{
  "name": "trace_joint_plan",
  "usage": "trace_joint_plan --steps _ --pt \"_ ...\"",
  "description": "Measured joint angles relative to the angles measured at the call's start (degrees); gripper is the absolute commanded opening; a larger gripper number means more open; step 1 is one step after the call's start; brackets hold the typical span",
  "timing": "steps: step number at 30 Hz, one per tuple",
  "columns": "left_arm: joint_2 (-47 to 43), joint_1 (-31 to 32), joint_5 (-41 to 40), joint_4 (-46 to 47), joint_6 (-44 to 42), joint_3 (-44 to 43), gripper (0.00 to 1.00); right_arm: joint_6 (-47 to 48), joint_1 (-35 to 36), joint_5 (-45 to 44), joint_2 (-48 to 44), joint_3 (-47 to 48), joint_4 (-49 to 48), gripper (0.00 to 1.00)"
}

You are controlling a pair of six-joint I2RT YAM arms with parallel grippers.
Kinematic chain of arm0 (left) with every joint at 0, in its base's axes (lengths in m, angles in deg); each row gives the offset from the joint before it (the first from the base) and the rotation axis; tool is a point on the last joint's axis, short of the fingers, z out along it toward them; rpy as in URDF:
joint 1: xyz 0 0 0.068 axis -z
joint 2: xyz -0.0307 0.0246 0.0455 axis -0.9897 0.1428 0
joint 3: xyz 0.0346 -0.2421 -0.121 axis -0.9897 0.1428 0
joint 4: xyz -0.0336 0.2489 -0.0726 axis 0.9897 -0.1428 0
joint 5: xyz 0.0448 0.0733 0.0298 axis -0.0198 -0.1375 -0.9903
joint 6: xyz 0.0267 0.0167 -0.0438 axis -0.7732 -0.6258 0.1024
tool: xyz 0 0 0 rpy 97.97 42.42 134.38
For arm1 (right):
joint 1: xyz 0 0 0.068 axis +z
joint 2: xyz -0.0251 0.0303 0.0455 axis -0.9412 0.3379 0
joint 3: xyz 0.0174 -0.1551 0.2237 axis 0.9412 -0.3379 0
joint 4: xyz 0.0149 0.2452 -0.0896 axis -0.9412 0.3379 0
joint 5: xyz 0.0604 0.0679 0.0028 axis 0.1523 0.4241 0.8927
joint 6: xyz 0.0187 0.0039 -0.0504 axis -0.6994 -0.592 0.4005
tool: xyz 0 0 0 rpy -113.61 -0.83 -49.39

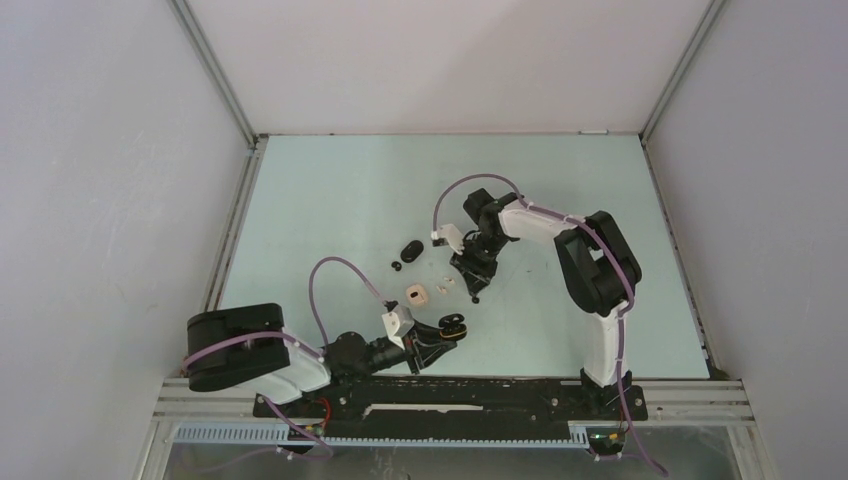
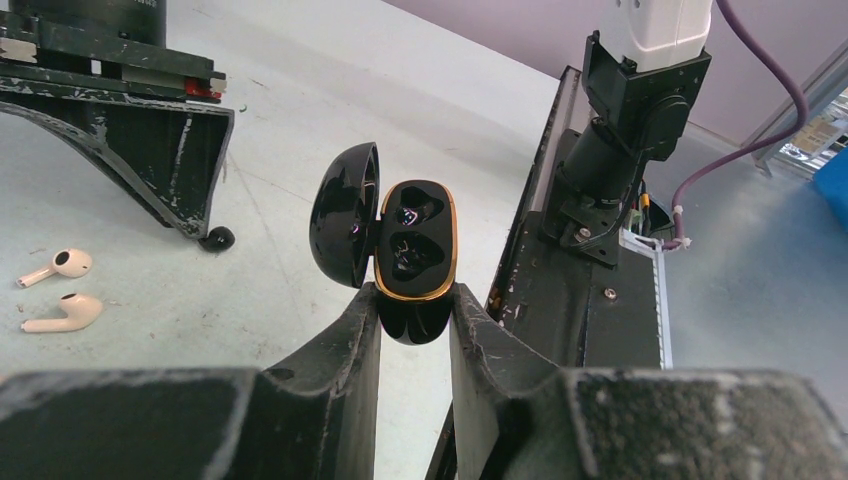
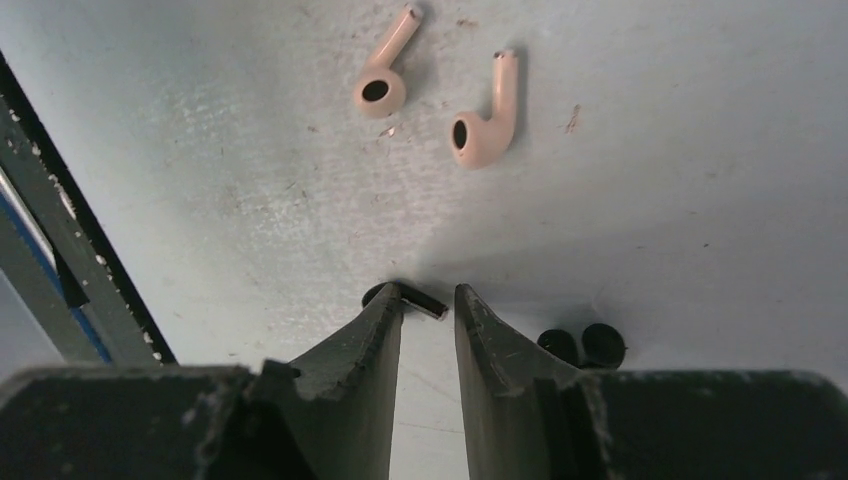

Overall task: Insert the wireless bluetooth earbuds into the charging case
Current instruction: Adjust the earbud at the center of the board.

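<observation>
My left gripper (image 2: 415, 300) is shut on the lower half of an open black charging case (image 2: 415, 245) with a gold rim. It holds the case near the table's front edge (image 1: 455, 325), lid (image 2: 345, 215) swung to the back. Both wells look empty. My right gripper (image 3: 428, 295) is down at the table, jaws a narrow gap apart. A black earbud (image 3: 425, 302) lies across its tips, touching only the left finger; it also shows in the left wrist view (image 2: 215, 238). Two whitish earbuds (image 3: 385, 85) (image 3: 485, 125) lie just beyond, also seen in the left wrist view (image 2: 60, 265) (image 2: 65, 312).
A closed black case (image 1: 410, 248) with a small black piece (image 1: 397, 266) beside it and a cream case (image 1: 415, 293) lie left of the right gripper. Two small black round pieces (image 3: 580, 345) sit by its right finger. The mounting rail (image 2: 590, 300) is in front of the held case.
</observation>
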Motion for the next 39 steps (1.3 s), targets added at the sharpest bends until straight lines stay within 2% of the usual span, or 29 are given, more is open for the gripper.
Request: trace_joint_plan --steps 18,29,39 --pt "-0.3 0.8 -0.6 0.0 0.0 0.0 0.00 -0.1 -4.3 6.9 0.2 0.0 6.4 0.36" --pt "-2.4 0.9 -1.8 0.0 -0.5 0.0 0.00 -11.5 -1.2 0.8 -0.5 -0.2 -1.1 0.36" --pt "-6.4 1.0 -2.8 -0.2 -0.5 0.0 0.00 -13.3 2.3 -0.5 0.3 0.0 -0.4 0.36"
